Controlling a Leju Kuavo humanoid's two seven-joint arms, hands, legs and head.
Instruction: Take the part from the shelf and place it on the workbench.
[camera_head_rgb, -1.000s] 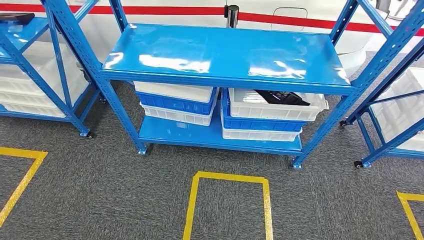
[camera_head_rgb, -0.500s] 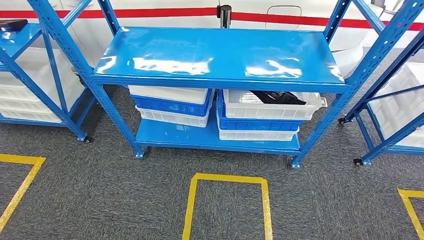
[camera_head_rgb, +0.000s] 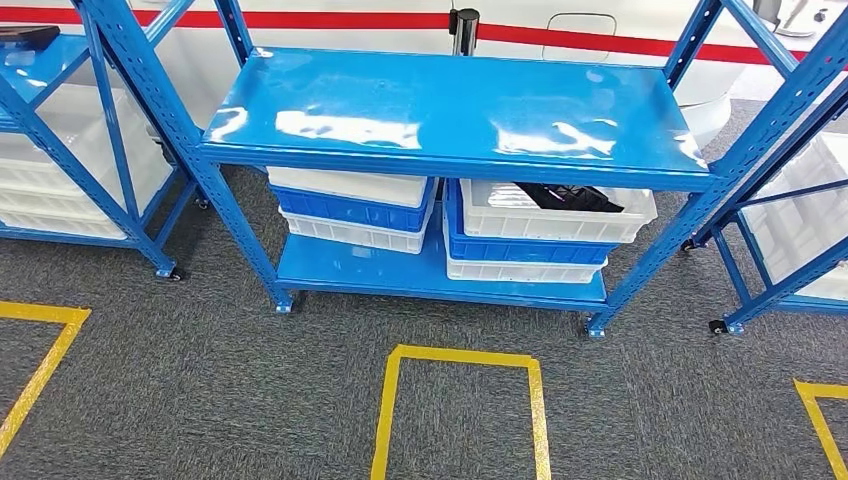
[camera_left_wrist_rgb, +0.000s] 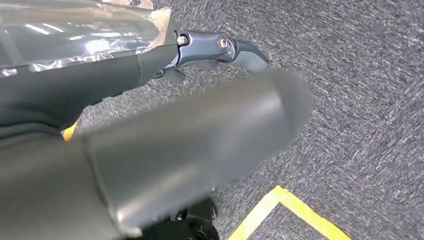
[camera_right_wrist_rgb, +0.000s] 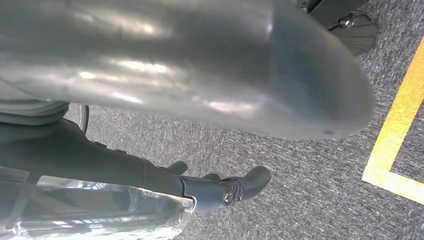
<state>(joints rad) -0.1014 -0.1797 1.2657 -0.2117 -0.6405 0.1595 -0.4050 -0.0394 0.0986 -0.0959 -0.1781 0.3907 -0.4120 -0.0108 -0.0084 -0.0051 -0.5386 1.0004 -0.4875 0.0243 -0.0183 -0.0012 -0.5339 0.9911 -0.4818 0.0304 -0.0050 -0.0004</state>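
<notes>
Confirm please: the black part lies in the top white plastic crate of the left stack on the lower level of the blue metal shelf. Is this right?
Not quite. The black part lies in the top white plastic crate of the right stack, not the left; the head view shows it. That crate is on the lower level of the blue metal shelf, as you said.

The top shelf board (camera_head_rgb: 450, 105) lies bare and open from above. Beneath it, stacked crates (camera_head_rgb: 350, 208) sit close under the board, leaving a narrow slot above the white crate (camera_head_rgb: 555, 215). Slanted uprights (camera_head_rgb: 700, 195) flank both sides.
</notes>
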